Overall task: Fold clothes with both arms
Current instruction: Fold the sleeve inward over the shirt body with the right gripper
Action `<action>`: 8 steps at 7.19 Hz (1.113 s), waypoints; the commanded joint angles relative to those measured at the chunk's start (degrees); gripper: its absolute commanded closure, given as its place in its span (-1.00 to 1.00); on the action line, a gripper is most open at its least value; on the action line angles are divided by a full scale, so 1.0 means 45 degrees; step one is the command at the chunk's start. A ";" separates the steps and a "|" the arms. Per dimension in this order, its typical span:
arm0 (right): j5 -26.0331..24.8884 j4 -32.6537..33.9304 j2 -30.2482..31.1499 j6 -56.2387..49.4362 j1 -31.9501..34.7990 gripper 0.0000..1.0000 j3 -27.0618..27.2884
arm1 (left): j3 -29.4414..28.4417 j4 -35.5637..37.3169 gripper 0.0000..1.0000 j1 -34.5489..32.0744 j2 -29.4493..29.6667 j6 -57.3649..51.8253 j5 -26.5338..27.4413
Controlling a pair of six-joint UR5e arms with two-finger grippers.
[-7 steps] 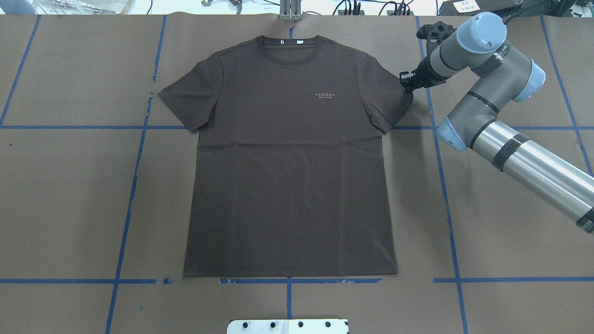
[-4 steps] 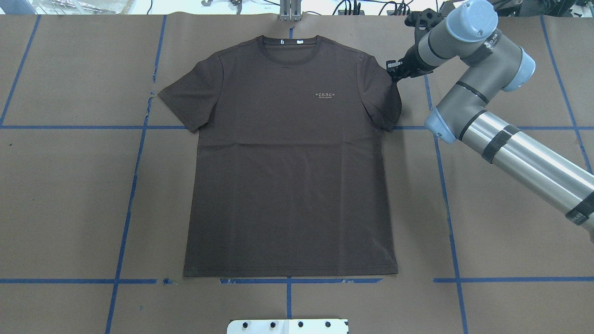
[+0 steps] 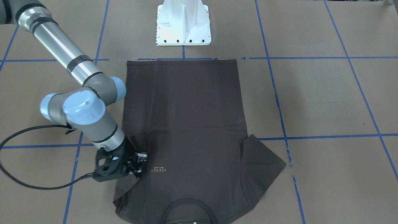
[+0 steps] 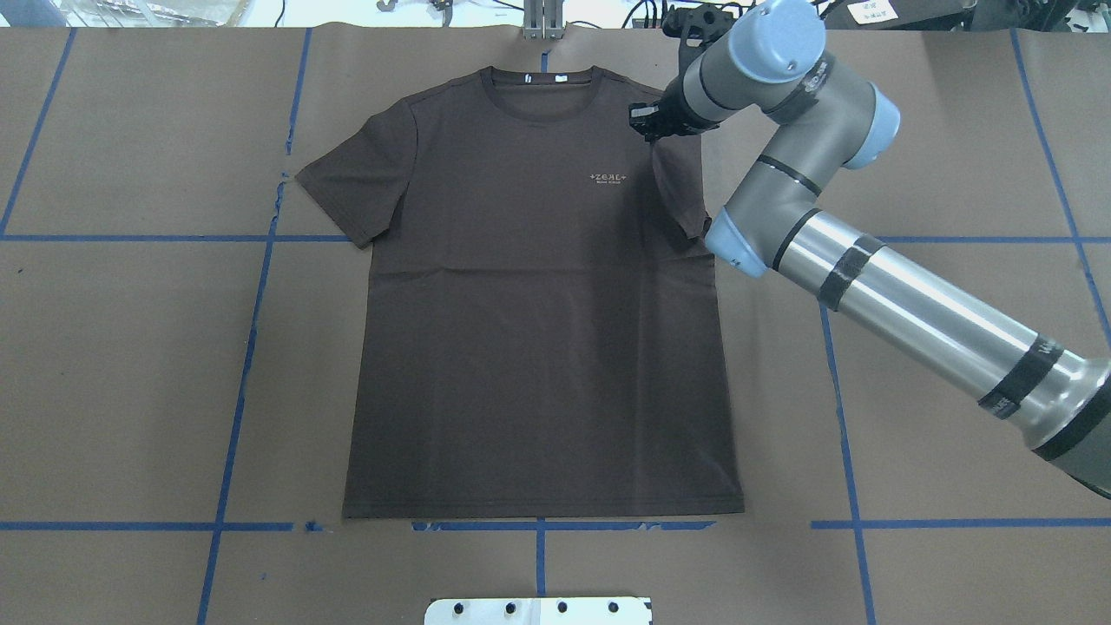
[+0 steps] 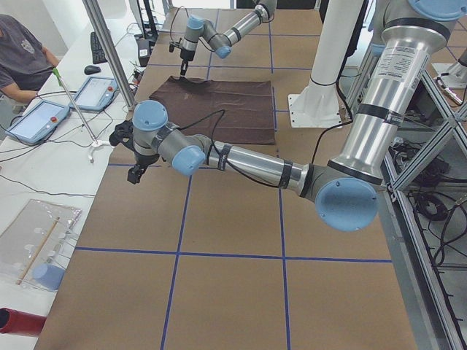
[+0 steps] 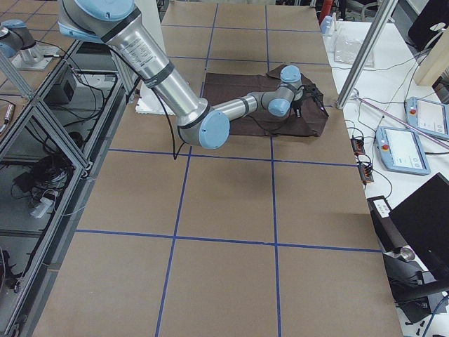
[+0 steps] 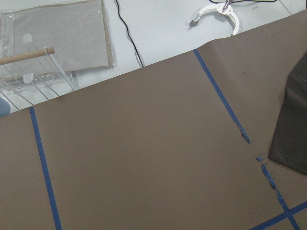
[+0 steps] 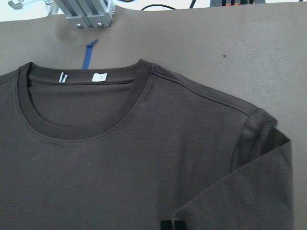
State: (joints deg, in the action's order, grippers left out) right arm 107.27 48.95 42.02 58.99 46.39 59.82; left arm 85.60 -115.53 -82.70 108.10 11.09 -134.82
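The dark brown T-shirt (image 4: 538, 330) lies flat and face up on the brown paper, collar toward the far edge. My right gripper (image 4: 647, 123) is shut on the hem of the shirt's right sleeve and holds it folded inward over the shoulder, close to the pale chest lettering (image 4: 608, 178). The front-facing view shows the same gripper (image 3: 140, 163) over the shirt (image 3: 183, 118). In the right wrist view the folded sleeve (image 8: 249, 187) lies across the chest. The left sleeve (image 4: 347, 187) lies spread flat. My left gripper (image 5: 135, 171) hovers over bare paper beside the shirt; it is open.
The white pedestal base (image 3: 183, 23) stands just past the shirt's hem. Blue tape lines (image 4: 252, 330) cross the paper. A clear plastic tray (image 7: 57, 38) and cables lie beyond the table's far edge. A person (image 5: 22, 51) sits by tablets at the far side.
My right gripper has moved left from outside the shirt's right edge to above the chest, carrying the right sleeve, which is now folded inward. The rest of the shirt has not shifted.
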 commanded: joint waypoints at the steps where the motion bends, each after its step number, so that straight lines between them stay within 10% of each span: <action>1: -0.2191 0.0039 -0.1034 0.0230 -0.1088 1.00 -0.0710 | -0.0097 0.0008 -1.00 0.0000 0.0040 0.0073 0.0000; 2: -0.2217 0.0039 -0.1018 0.0231 -0.1091 1.00 -0.0733 | -0.0059 -0.0030 -1.00 0.0000 0.0060 0.0538 -0.0019; 3: -0.2198 0.0039 -0.0979 0.0231 -0.1091 -0.38 -0.0734 | -0.0020 -0.0031 -1.00 0.0000 0.0079 0.0755 -0.0039; 4: -0.2178 0.0000 -0.0960 0.0250 -0.1071 -0.99 -0.0695 | -0.0097 -0.0031 -1.00 0.0000 0.0099 0.0758 -0.0039; 6: -0.0746 0.0890 -0.0979 0.0619 -0.0548 -1.00 -0.0404 | -0.0058 -0.0128 -1.00 0.0348 0.0177 0.0777 0.0039; 8: 0.1855 0.5351 -0.0241 0.0408 0.0507 -1.00 0.2125 | 0.0058 -0.1891 -1.00 0.2215 0.0392 0.4326 0.1513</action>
State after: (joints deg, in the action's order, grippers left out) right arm 109.28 62.23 38.95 61.30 46.11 63.06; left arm 85.52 -118.69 -77.92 109.48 20.47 -132.17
